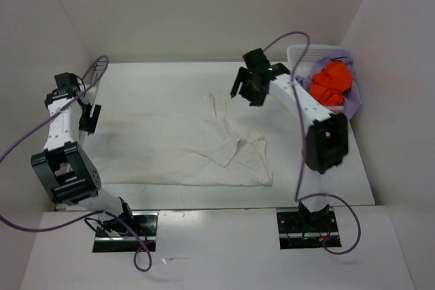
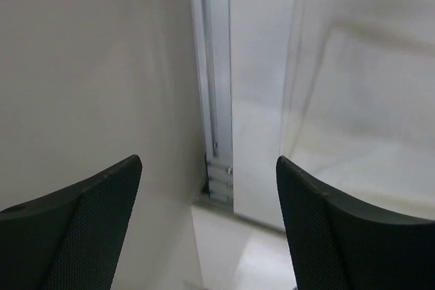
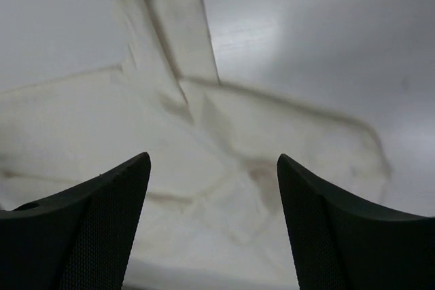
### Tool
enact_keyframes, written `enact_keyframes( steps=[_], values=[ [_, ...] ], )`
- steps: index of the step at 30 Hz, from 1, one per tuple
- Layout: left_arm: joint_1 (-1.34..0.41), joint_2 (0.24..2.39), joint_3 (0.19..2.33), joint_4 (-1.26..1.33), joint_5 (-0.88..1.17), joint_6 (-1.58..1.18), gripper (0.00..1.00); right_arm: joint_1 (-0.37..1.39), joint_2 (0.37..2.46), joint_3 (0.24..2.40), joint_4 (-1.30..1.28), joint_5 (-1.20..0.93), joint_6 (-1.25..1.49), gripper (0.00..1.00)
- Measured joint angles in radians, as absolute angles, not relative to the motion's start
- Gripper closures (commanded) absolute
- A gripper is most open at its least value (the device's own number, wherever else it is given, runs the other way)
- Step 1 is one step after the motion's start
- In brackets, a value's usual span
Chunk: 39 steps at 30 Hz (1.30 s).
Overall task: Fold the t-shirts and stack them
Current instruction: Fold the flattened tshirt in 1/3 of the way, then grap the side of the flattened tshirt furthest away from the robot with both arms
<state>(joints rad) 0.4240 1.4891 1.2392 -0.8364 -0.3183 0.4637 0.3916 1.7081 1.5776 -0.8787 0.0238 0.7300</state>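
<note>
Presently, the left fingers (image 1: 90, 119) stand wide open at the far left edge of the worktop (image 1: 156, 79). They hold nothing and hang just off the left border of the cream-white t-shirt (image 1: 170, 147). This shirt lies spread across the middle of the worktop, mostly flat on its left half. Its right half is rumpled, with one layer turned over itself and a narrow flap (image 1: 217, 106) pointing toward the far side. The cloth looks thin, limp and light. Expect it to sag, drag and crease when lifted, and to slip from a shallow pinch. Take hold at an edge or corner, one arm to each side, with both layers well between the fingers. The right fingers (image 1: 246, 91) are likewise spread wide and empty, raised above the far right part of the shirt near the flap. Further right, at the far right corner, the white basket (image 1: 302, 52) holds the orange t-shirt (image 1: 331, 81), bunched on top of the lavender t-shirt (image 1: 353, 103). The lavender one drapes over the basket rim. Both appear equally soft and unfolded, so no stack has been started yet.
</note>
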Motion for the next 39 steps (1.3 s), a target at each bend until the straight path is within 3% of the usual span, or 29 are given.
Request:
enact_keyframes(
  steps=[3, 6, 11, 23, 28, 32, 36, 37, 39],
  values=[
    [0.424, 1.628, 1.390, -0.769, -0.247, 0.417, 0.13, 0.445, 2.040, 1.865, -0.822, 0.086, 0.666, 0.27],
    [0.424, 1.754, 1.489, -0.718, -0.164, 0.372, 0.13, 0.472, 2.288, 2.079, -0.837, 0.134, 0.609, 0.27],
    [0.422, 1.910, 1.588, -0.679, -0.051, 0.299, 0.13, 0.484, 2.643, 2.616, -0.967, 0.209, 0.538, 0.27],
    [0.416, 2.130, 1.707, -0.634, 0.084, 0.180, 0.13, 0.474, 2.742, 2.690, -1.033, 0.187, 0.482, 0.27],
    [0.386, 2.165, 1.706, -0.625, 0.084, 0.158, 0.30, 0.489, 2.746, 2.693, -1.032, 0.186, 0.472, 0.27],
    [0.360, 2.172, 1.684, -0.623, 0.086, 0.153, 0.33, 0.491, 2.746, 2.693, -1.033, 0.184, 0.473, 0.24],
    [0.351, 2.163, 1.658, -0.599, 0.083, 0.156, 0.50, 0.491, 2.729, 2.669, -1.036, 0.185, 0.474, 0.24],
    [0.351, 2.160, 1.653, -0.595, 0.084, 0.158, 0.62, 0.491, 2.720, 2.656, -1.042, 0.179, 0.474, 0.24],
    [0.351, 2.158, 1.647, -0.589, 0.087, 0.154, 0.74, 0.492, 2.707, 2.634, -1.047, 0.168, 0.474, 0.24]
  ],
)
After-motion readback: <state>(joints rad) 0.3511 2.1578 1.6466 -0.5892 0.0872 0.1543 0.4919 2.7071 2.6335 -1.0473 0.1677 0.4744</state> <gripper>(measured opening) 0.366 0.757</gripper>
